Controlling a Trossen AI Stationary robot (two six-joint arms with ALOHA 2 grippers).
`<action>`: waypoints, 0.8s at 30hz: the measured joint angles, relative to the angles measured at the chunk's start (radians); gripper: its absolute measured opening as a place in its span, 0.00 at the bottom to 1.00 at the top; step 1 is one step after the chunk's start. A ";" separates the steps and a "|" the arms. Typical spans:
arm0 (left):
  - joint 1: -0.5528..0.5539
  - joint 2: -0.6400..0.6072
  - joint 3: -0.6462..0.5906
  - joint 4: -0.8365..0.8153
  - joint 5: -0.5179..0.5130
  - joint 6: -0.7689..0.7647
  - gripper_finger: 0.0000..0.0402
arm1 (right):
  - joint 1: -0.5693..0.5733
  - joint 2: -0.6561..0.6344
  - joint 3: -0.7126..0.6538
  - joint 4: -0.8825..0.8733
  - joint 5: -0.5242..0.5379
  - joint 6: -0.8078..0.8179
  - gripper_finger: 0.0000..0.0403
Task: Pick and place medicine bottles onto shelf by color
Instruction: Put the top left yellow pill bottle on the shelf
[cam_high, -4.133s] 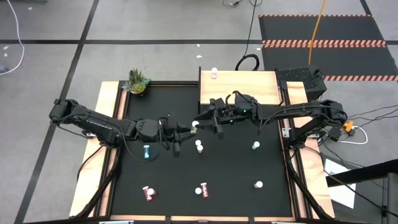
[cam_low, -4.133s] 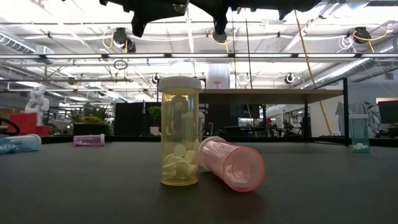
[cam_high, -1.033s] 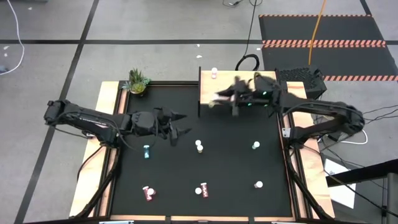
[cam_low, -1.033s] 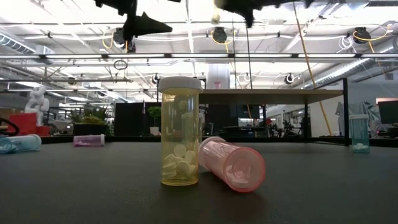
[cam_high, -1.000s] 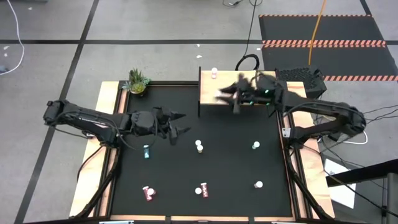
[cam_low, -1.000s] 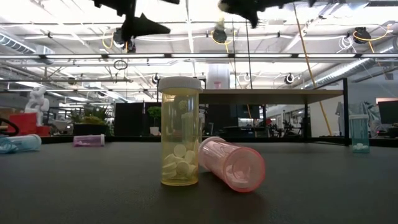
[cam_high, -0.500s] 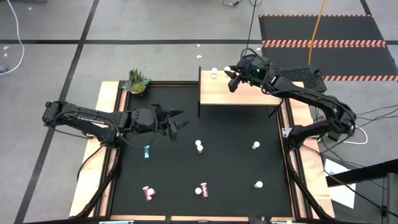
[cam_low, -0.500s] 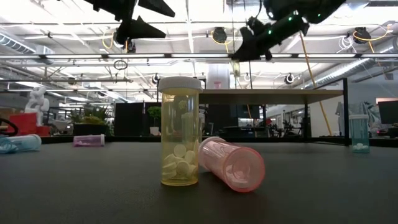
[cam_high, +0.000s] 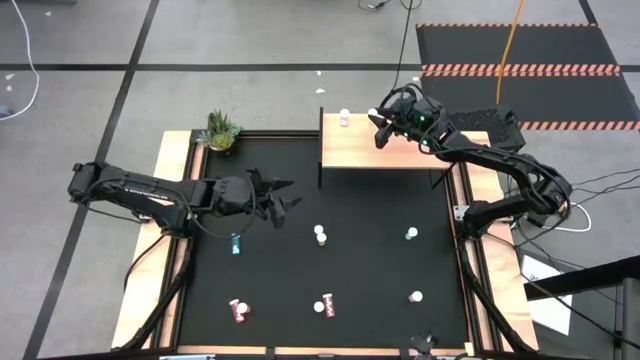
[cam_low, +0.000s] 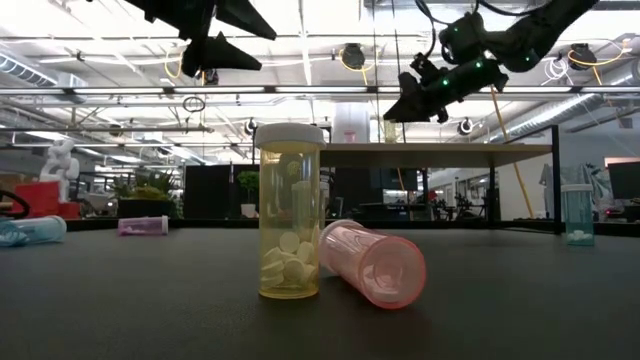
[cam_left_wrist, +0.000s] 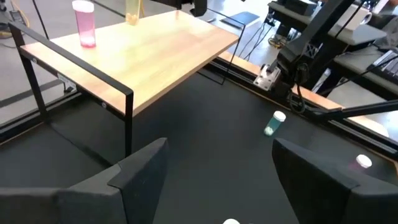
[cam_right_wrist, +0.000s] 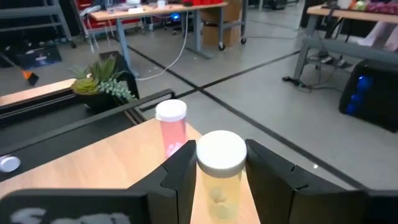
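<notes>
A yellow medicine bottle (cam_right_wrist: 219, 186) with a white cap stands upright in my right gripper (cam_high: 379, 128), which is shut on it over the far part of the light-wood shelf (cam_high: 400, 152). A pink bottle (cam_high: 345, 119) stands on the shelf's far left corner, just beside it. My left gripper (cam_high: 288, 196) hangs open above the black table's left middle, holding nothing. More bottles are on the table: an upright one (cam_high: 320, 235), a teal one lying (cam_high: 236, 243), a teal one standing (cam_high: 411, 234), and others near the front (cam_high: 327, 306). My right gripper pinches the yellow bottle between its two fingers (cam_right_wrist: 179, 171) on the upper body just under the white cap (cam_right_wrist: 221, 152). The fingers reach in from the table's right side. The bottle is upright. Whether its base rests on the shelf I cannot tell.
A small green potted plant (cam_high: 220, 132) stands at the table's far left corner. In the low view an upright yellow bottle (cam_low: 290, 210) and a lying pink one (cam_low: 375, 262) sit close to the front edge. The shelf's right half is bare wood.
My right gripper has carried the yellow bottle from above the table's middle to the far part of the shelf, ending next to the pink bottle. The bottle has stayed upright in the hold.
</notes>
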 joint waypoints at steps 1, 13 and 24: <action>0.000 0.000 0.000 0.000 -0.001 0.002 0.72 | -0.004 0.000 -0.008 0.009 -0.002 0.000 0.29; 0.001 0.001 -0.001 -0.016 -0.025 0.006 0.72 | -0.017 0.076 -0.055 0.139 -0.068 -0.034 0.29; -0.001 0.001 -0.001 -0.021 -0.037 -0.027 0.72 | -0.045 0.077 -0.055 0.134 -0.050 -0.002 0.29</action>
